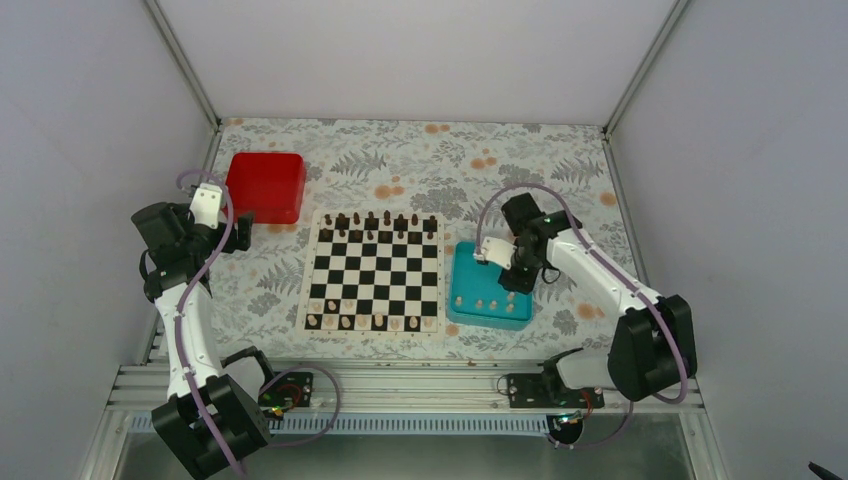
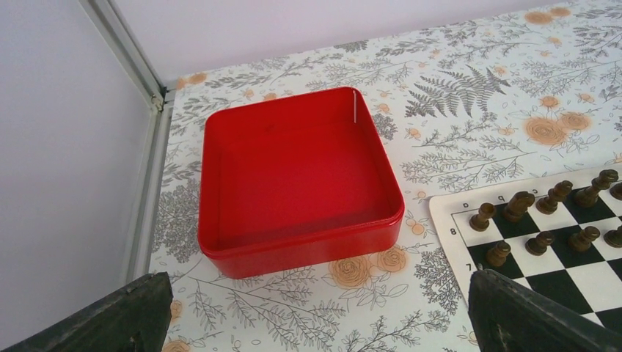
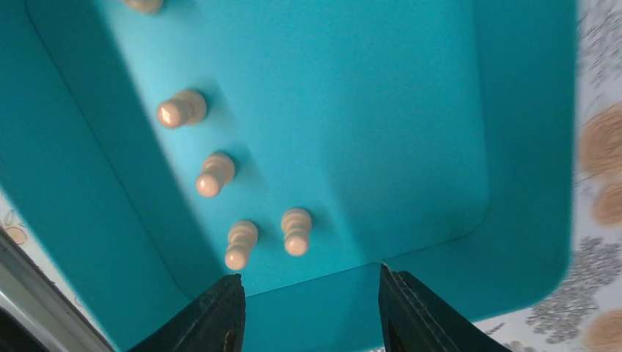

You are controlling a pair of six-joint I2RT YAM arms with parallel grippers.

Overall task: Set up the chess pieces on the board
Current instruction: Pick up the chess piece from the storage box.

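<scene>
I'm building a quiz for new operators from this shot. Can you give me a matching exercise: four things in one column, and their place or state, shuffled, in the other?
Things:
1. red tray
2. teal tray
3. dark pieces
4. right gripper

Place or state:
A. on the far rows of the chessboard
B. holds loose light pawns
C. empty
D. open, above a tray

Pairs: 1-C, 2-B, 3-A, 4-D.

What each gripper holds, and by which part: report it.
Nothing is held. Left gripper open near the red square tray; right gripper open over the teal tray.
</scene>
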